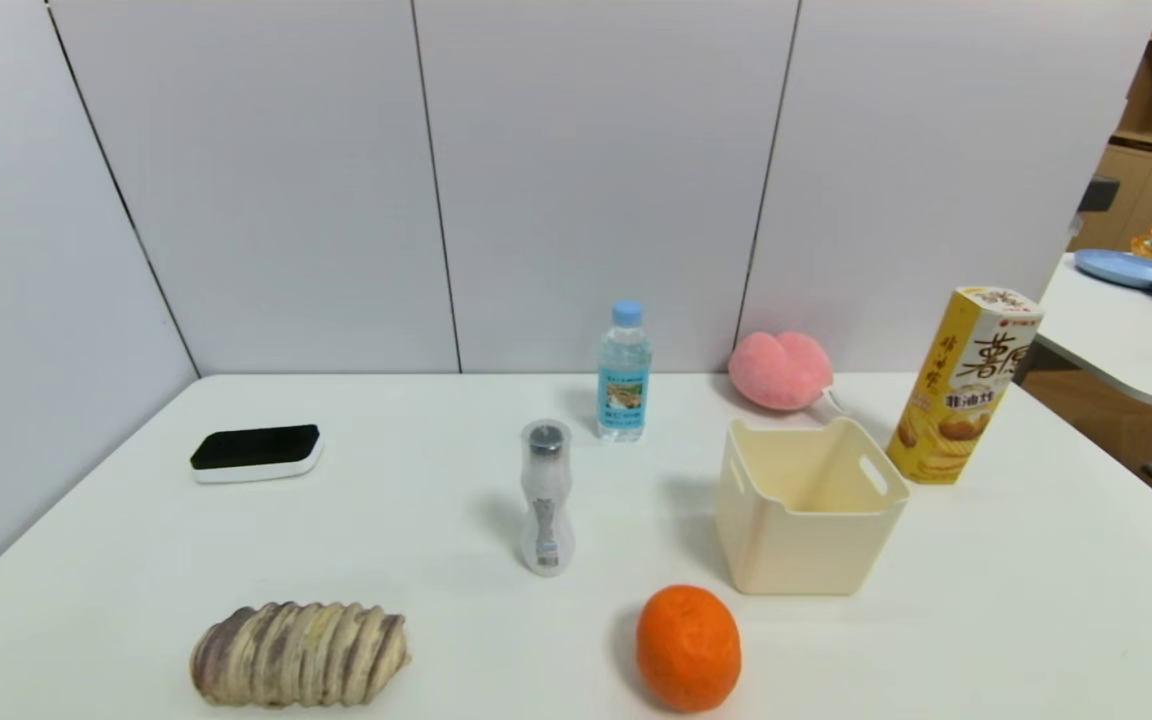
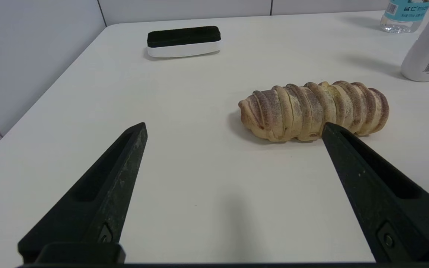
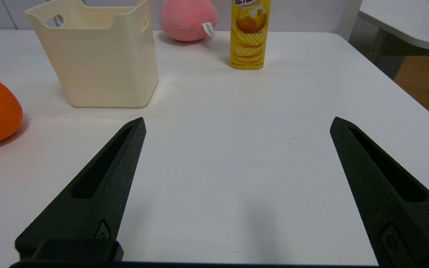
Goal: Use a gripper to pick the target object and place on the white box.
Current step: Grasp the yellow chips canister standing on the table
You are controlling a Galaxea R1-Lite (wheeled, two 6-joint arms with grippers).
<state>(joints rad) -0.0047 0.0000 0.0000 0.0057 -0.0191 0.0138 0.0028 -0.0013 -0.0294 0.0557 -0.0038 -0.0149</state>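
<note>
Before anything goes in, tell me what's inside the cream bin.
Nothing shows inside the cream bin: the head view looks in on bare inner wall. Its near wall hides part of the floor, so I can't rule out something small and flat there.

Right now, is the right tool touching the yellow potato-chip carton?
Apart. The right wrist view shows it: the right tool stands open over bare tabletop, and the carton stands farther off, with white table between.

On the table: 2 bottles [image 1: 624, 385], 1 carton [image 1: 966, 390], 1 bin [image 1: 806, 540], 1 orange [image 1: 688, 648], 1 eraser [image 1: 256, 453].
</note>
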